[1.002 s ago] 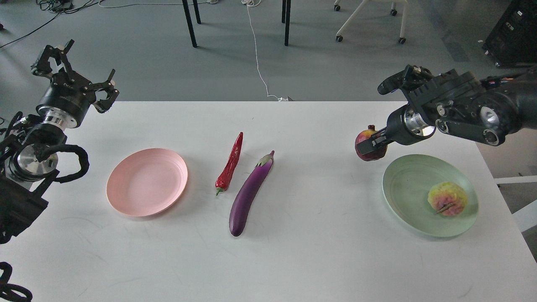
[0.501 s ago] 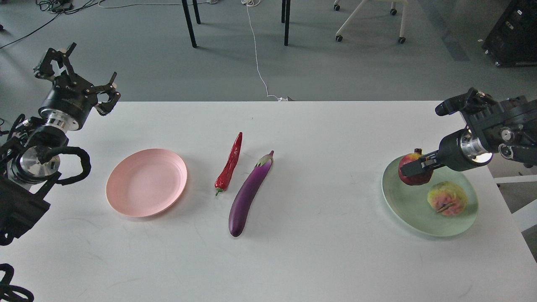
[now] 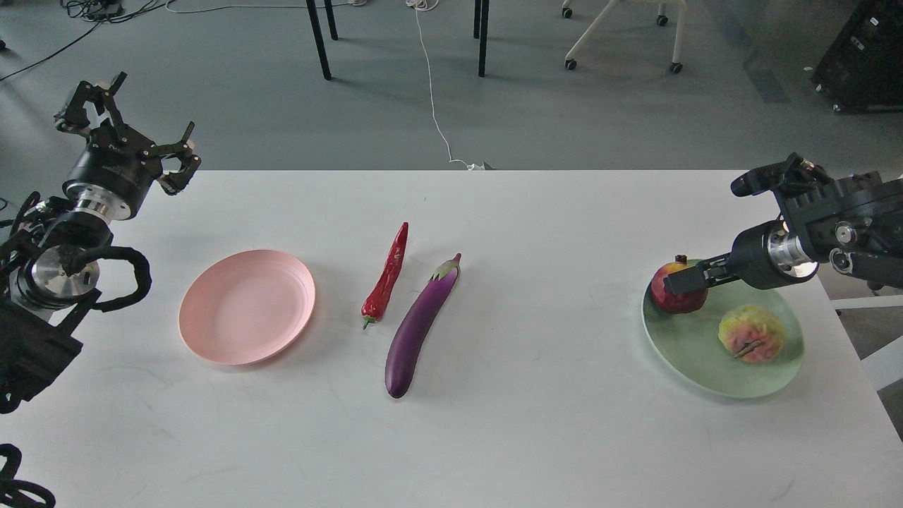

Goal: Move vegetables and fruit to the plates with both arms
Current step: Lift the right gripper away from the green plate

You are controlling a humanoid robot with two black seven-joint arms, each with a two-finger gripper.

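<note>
On the green plate (image 3: 695,356), gripped pomegranate (image 3: 674,291).

On the white worktop (image 3: 494,423), the right pincer (image 3: 681,282) grips the pomegranate (image 3: 674,291) at the far-left rim of the mint plate (image 3: 695,360) near the right edge, the bumpy fruit (image 3: 752,333) beside it. The left pincer (image 3: 127,123) hangs spread past the far-left corner.
</note>
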